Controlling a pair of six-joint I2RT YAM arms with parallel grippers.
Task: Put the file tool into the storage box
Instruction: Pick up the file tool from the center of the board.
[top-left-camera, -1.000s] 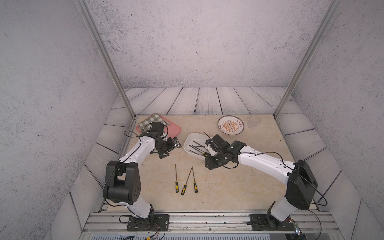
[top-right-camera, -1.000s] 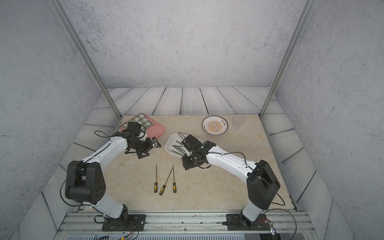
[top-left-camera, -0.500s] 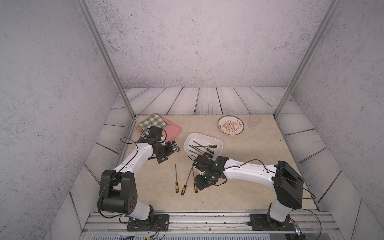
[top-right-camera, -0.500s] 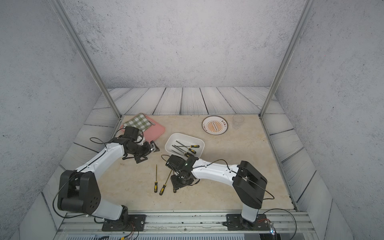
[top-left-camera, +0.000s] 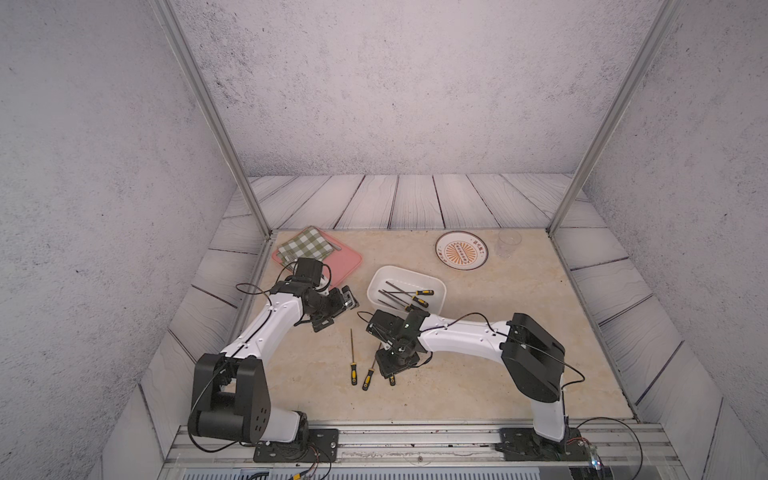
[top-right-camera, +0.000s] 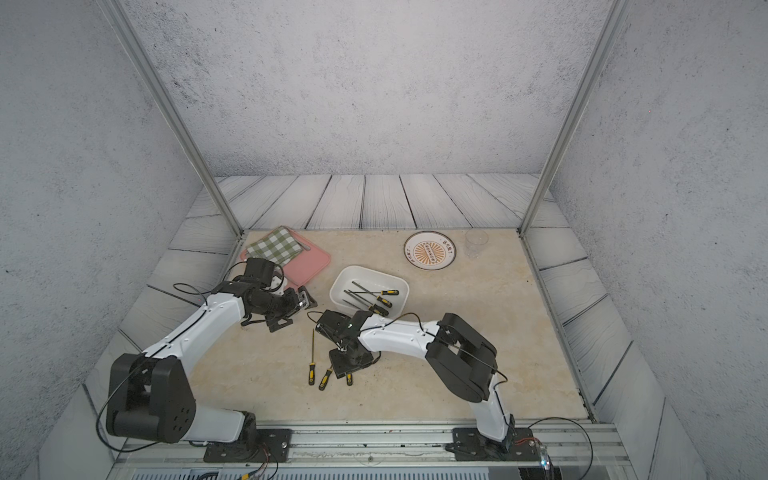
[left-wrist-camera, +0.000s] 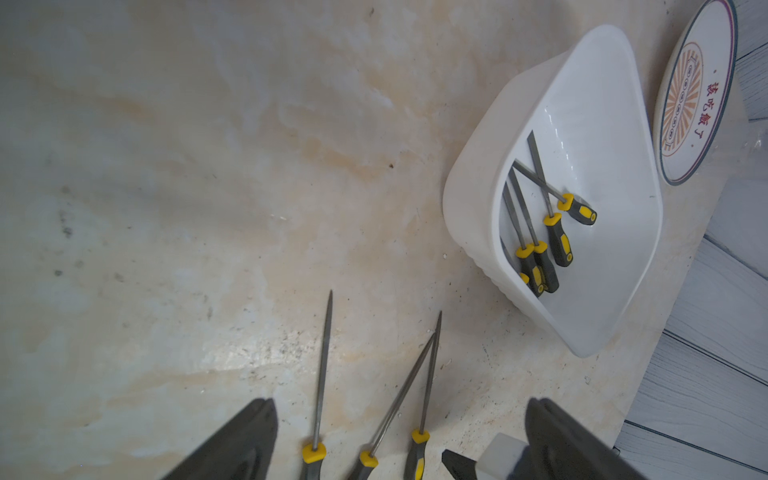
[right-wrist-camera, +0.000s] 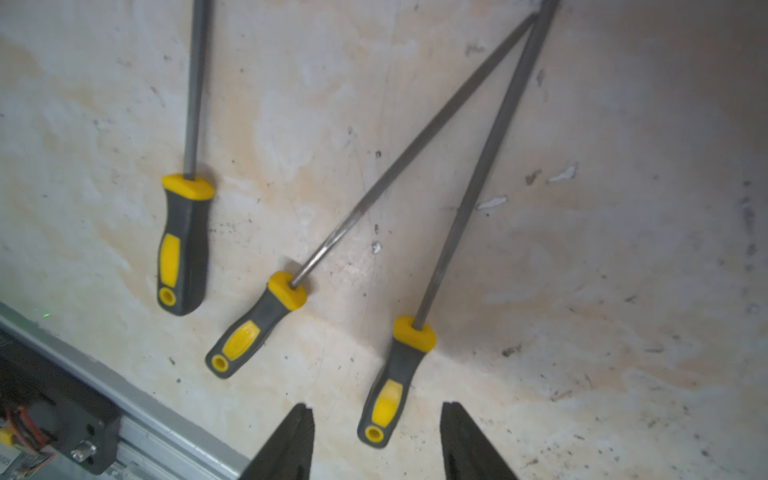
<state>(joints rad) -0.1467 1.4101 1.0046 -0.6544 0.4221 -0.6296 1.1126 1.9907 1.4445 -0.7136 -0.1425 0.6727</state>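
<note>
**Right wrist and top views.** The right jaws stood open, one tip on each side of the butt of the nearest file (right-wrist-camera: 390, 386), with a gap showing on both sides. In a top view this file lay just below frame centre, largely hidden under the right arm. It was the rightmost of three on the worktop (top-left-camera: 478, 374). Its blade converged at the tip with that of the middle file (right-wrist-camera: 253, 328), forming a narrow V. The third file (top-left-camera: 352, 357) lay apart, further left in the frame. Each had a slim, tapering grey steel blade and a moulded black handle with yellow collar, inlay and end ring. The box (top-left-camera: 442, 291) was glossy white plastic, round-cornered and low-walled. It sat at frame centre, above the three, and held several stored files (left-wrist-camera: 559, 245), some crossed. The left jaws stood open and empty, left of the box. The worktop was beige, marbled and speckled.
</note>
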